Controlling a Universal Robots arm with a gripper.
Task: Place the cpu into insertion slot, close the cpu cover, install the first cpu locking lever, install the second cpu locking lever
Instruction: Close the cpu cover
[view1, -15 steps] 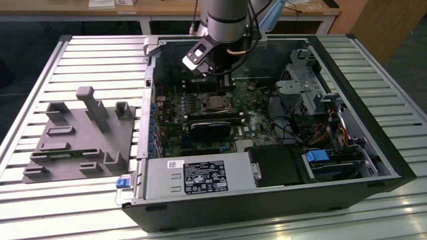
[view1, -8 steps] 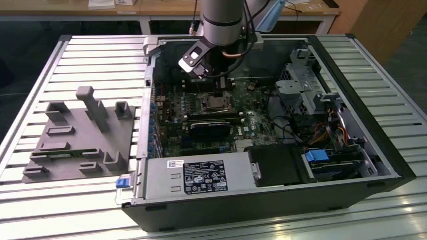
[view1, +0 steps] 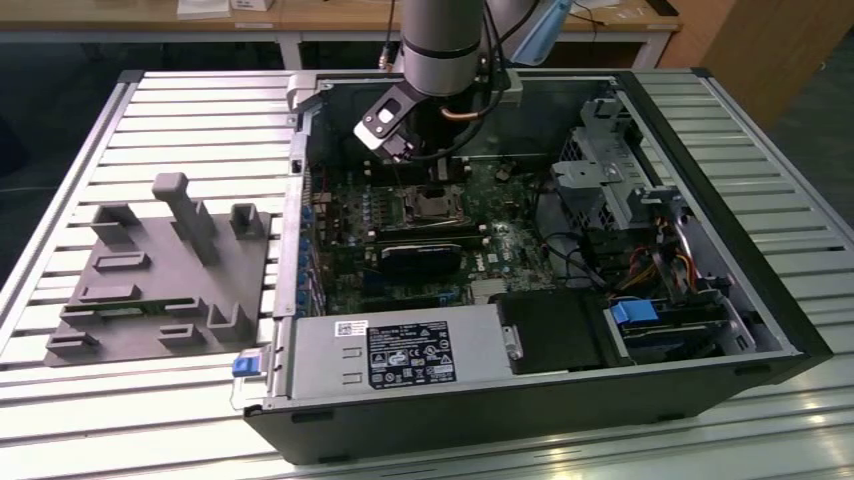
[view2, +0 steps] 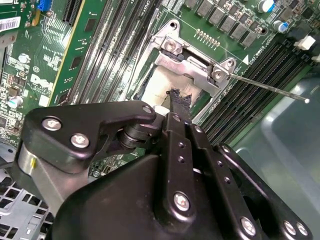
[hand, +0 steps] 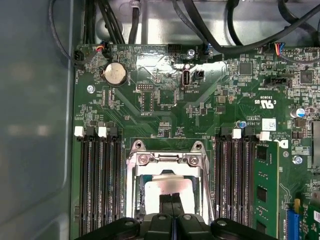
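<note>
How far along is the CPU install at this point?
Done, it seems: the cpu sits in the insertion slot, and the cpu cover lies down around it. In hand: the end effector, fingers together, tip on the cpu's top in both wrist views. Left: one locking lever juts free above the memory slots in the second wrist view, so the levers look unlatched.

Slatted metal table (view1: 160, 110), open computer case (view1: 534, 425), grey fixture (view1: 154, 285)
</note>
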